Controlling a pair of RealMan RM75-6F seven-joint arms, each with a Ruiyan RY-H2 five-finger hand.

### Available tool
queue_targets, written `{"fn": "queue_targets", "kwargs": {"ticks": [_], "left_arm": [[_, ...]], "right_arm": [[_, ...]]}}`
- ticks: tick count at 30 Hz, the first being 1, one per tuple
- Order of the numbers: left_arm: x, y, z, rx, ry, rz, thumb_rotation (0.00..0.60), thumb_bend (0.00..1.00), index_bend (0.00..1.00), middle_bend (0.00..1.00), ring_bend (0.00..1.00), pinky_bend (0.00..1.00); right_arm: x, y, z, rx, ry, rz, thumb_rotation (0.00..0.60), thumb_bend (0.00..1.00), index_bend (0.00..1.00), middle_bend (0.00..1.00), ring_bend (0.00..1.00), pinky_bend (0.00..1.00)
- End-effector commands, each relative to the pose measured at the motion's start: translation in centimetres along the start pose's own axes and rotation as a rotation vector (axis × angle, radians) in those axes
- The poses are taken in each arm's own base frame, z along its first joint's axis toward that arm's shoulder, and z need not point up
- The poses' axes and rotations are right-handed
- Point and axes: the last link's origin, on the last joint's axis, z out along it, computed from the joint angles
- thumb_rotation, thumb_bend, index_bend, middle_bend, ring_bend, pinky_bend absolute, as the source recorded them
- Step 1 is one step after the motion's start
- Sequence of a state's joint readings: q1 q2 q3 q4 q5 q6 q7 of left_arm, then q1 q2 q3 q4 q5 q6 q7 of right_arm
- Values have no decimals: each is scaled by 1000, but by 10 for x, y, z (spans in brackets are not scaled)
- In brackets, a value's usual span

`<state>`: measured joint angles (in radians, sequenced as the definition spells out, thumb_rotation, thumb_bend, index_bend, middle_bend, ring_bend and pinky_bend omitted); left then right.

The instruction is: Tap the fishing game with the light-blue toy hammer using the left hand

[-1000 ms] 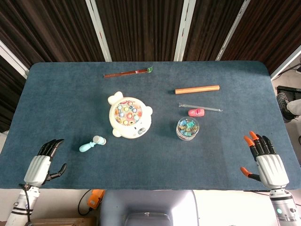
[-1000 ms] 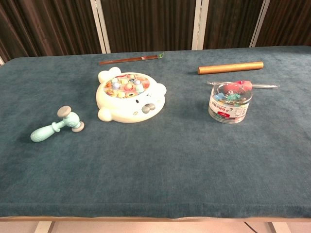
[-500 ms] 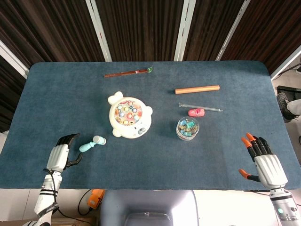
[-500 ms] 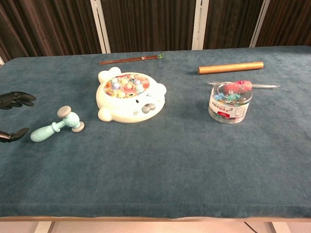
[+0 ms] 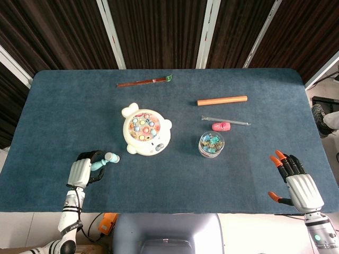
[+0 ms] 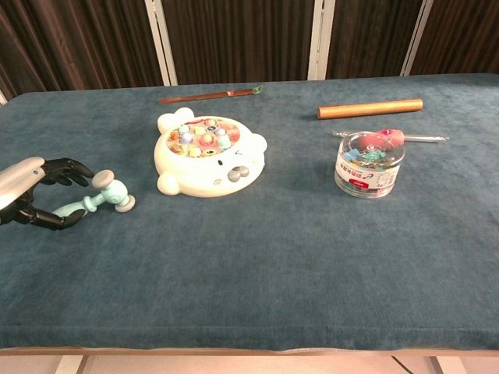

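Two hands show at the near edge of the blue-carpeted table [image 5: 254, 174]. The left hand [image 5: 83, 170] sits around the handle end of the light-blue toy hammer [image 6: 93, 199], which lies flat on the cloth with its grey-capped head pointing toward the fishing game [image 5: 144, 131]. In the chest view the dark fingers [image 6: 64, 169] arch over the handle from behind while the thumb reaches under its near side; the hand is partly curled about the handle, but whether it actually grips it I cannot tell. The hammer head lies just beside the game's lower left lobe, not touching it.

At the right near corner the right hand [image 5: 297, 180] has its orange-tipped fingers spread and holds nothing.

Farther back on the table lie a pair of brown chopsticks [image 5: 144, 81], a wooden rod [image 5: 222, 100], a thin clear stick [image 5: 225, 120] with a small pink toy [image 5: 221, 126] just beside it, and a clear tub of coloured clips [image 5: 211, 144]. Behind the table hang dark brown curtains [image 5: 159, 32] with pale upright strips.
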<state>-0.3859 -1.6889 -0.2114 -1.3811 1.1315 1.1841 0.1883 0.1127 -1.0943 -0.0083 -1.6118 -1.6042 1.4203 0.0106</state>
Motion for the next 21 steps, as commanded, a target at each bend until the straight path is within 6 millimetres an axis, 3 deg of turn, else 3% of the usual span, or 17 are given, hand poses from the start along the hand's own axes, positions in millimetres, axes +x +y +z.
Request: {"fn": "queue_targets", "kwargs": {"ticks": [1,21], "left_arm": [[-6,3,5,11,0,24,600,355,282,283,225,174],[-15,10,18,24,4,36,600,396,369,343,274,184]], "right_arm": [[0,0,0,2,-3,3,600,305,0,0,0,0],[1,2,-1,1,-4,6,600,305,0,0,0,0]]}}
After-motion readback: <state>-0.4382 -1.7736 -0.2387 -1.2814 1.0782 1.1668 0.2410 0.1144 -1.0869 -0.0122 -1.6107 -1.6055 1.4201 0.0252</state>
